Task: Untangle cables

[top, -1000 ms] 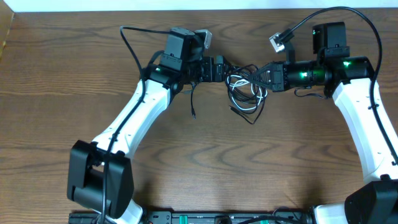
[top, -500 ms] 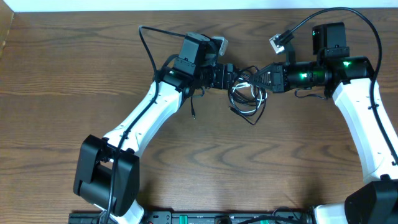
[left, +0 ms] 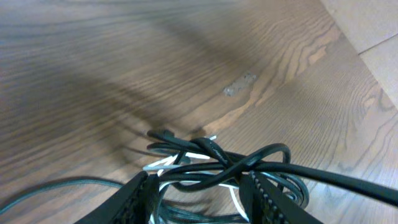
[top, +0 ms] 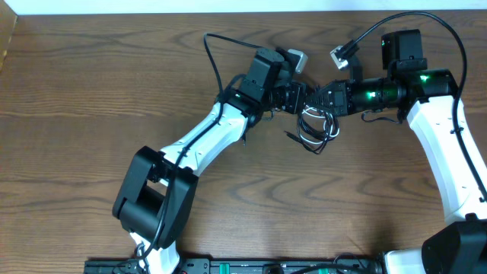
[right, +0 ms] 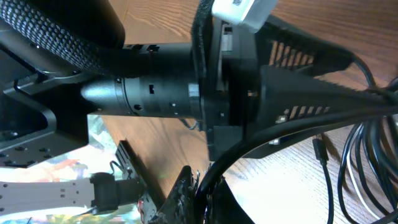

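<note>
The cables point(top: 316, 125) are a thin black one and a thin white one, tangled in loops above the wooden table between my two grippers. My right gripper point(top: 326, 97) is shut on a black strand point(right: 298, 127) that runs up from its fingertips point(right: 202, 193). More loops point(right: 367, 168) hang to the right. My left gripper point(top: 302, 99) meets the bundle from the left. Its fingers point(left: 134, 199) stand apart, with black loops point(left: 249, 165) and a white strand point(left: 163, 165) lying between them. A small silvery piece point(left: 239, 85) lies on the wood beyond.
The left arm point(top: 205, 141) stretches diagonally across the table from its base point(top: 144, 205). Thick black cords point(top: 217, 53) arch over both wrists, one ending in a white connector point(top: 340, 52). The table's far edge point(top: 114, 15) runs along the top.
The left arm swung right up to the bundle, and its jaws narrowed around the strands. The bundle shifted slightly to the right. The right arm held still.
</note>
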Controlling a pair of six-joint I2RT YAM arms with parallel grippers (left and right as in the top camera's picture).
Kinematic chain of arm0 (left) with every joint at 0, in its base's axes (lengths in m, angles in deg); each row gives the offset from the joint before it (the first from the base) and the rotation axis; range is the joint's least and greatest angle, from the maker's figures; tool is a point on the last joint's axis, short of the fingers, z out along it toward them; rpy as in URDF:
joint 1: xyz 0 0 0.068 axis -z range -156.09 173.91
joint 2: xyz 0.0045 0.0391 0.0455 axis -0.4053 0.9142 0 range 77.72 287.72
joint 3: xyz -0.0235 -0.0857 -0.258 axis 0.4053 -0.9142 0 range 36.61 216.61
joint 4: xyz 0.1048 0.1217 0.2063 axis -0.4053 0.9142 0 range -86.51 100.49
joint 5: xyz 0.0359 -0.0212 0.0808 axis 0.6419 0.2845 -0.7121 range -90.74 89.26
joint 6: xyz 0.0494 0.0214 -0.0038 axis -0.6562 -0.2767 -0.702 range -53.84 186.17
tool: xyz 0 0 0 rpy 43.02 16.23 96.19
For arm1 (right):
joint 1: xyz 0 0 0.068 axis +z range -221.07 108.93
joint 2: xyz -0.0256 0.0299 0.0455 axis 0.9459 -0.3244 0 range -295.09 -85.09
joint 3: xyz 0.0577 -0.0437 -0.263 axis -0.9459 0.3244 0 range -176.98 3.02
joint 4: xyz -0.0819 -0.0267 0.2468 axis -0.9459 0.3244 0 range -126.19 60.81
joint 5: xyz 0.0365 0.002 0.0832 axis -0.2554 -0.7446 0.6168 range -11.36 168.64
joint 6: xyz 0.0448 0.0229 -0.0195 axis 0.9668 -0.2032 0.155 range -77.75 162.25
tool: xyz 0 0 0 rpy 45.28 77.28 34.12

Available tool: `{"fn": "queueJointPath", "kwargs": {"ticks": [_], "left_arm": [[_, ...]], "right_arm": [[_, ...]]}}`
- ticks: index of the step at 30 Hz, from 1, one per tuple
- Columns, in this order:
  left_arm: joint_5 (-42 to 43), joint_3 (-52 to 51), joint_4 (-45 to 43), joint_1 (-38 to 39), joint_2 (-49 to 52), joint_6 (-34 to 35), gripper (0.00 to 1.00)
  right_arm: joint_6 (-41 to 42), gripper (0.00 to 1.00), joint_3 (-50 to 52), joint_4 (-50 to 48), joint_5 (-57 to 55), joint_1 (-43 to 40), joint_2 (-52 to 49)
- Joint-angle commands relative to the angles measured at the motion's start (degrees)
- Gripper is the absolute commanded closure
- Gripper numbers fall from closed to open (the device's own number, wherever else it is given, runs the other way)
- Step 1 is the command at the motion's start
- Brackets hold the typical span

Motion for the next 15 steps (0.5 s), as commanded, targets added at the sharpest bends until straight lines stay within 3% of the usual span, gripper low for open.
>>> {"fn": "queueJointPath", "kwargs": {"ticks": [1,15], "left_arm": [[-0.1,0.0,-1.8,1.4,2.2,-0.5,0.57],[-0.3,0.0,-7.1,5.7,5.3,1.1,0.57]], "right_arm": [[-1.7,0.99,-1.3,0.6,0.1,0.0,0.4],[-1.7,0.99,-1.3,1.0,-1.1,0.0,0.4]]}}
